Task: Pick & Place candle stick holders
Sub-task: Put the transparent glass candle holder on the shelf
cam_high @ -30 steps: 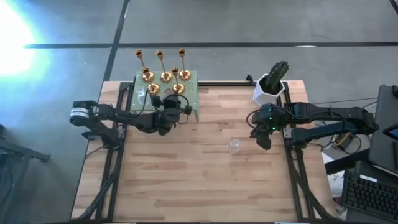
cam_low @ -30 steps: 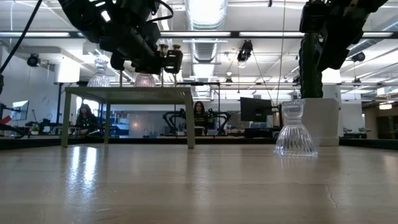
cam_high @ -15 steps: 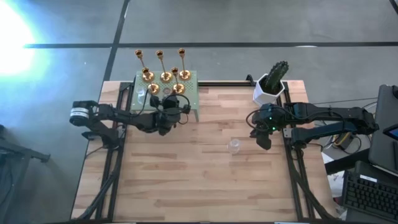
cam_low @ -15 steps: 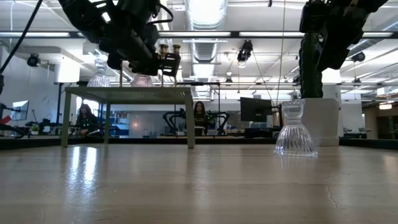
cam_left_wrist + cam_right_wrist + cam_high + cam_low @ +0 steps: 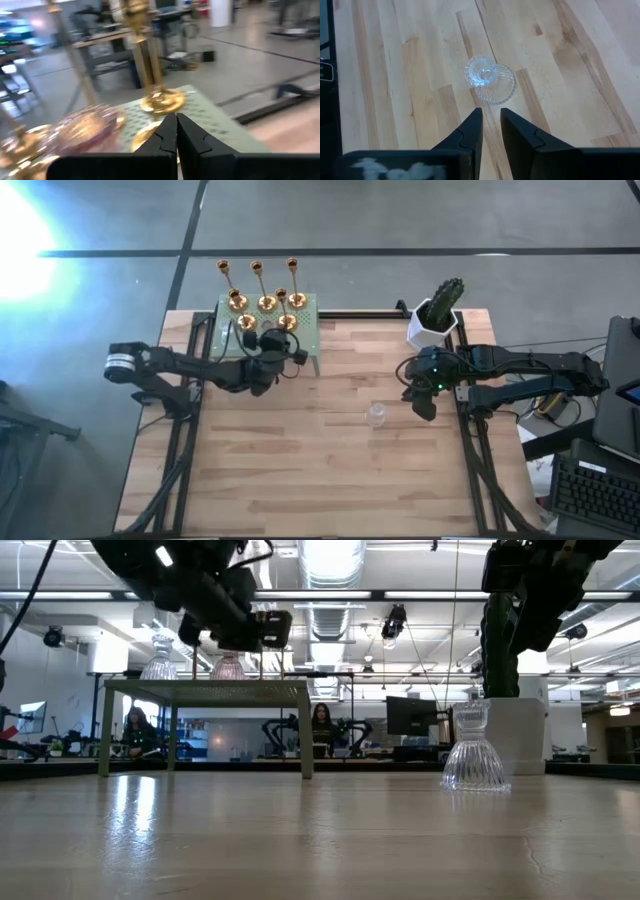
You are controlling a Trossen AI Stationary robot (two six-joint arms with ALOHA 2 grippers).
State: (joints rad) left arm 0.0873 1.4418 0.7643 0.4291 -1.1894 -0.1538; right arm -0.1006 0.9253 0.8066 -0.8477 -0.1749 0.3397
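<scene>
Several gold candle stick holders (image 5: 262,292) stand on a raised green perforated platform (image 5: 306,330) at the table's far left, along with a pinkish glass holder (image 5: 90,127) and a clear one (image 5: 160,658). My left gripper (image 5: 176,131) hovers shut and level over the platform's near side, just short of a gold base (image 5: 161,100). A clear ribbed glass holder (image 5: 489,80) stands upright on its wide foot on the bare wood right of centre. My right gripper (image 5: 490,119) hangs above it toward the right edge, tilted down, fingers slightly apart and empty.
A white pot with a green cactus (image 5: 437,315) stands at the far right, close behind my right arm. Bare wood (image 5: 300,470) spreads over the table's middle and near half. The platform stands on thin legs (image 5: 306,730).
</scene>
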